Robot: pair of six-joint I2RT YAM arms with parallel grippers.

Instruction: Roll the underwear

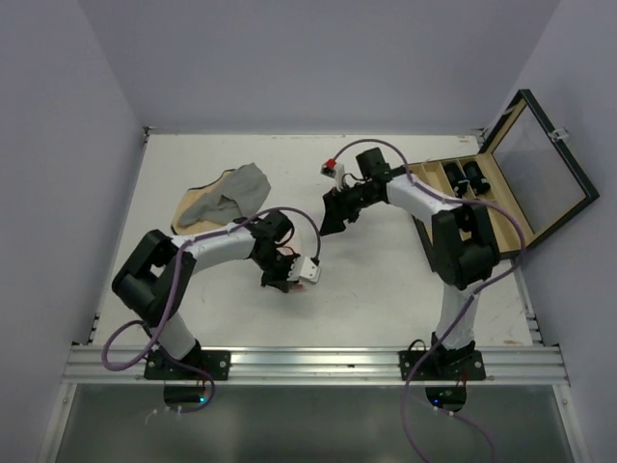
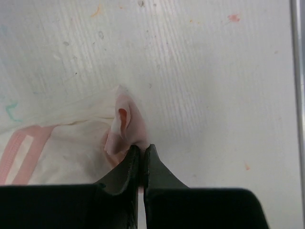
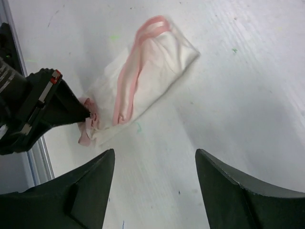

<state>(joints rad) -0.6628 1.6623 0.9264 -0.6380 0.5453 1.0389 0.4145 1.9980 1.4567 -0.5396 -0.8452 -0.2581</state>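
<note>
Well, from the top camera I can hardly see the underwear (image 3: 157, 67): the left arm's wrist covers most of it, and only a small white scrap shows beside it, on the tabletop (image 1: 386, 280) a little ahead of the bases and near the middle.

The left wrist camera is clearer. The left fingers (image 2: 129, 164) are pressed together on a pink-edged corner of the fabric. The rest of the garment runs off the left edge of that view, so I cannot see its far end there.

The right wrist camera shows the whole piece. It lies as a narrow, flattened bundle on the tabletop. Its long axis runs on a diagonal, from the pinched end at lower left to a squared-off end at upper right. Pink trim runs along its length. I cannot tell whether the bundle is rolled or only folded.

The right fingers (image 3: 95, 186) are spread wide with nothing between them.

Farther back on the left, a grey cloth (image 1: 249, 183) lies partly over a tan cloth (image 1: 193, 207). At far right an open case (image 1: 535, 159) holds dark items too small to identify.
</note>
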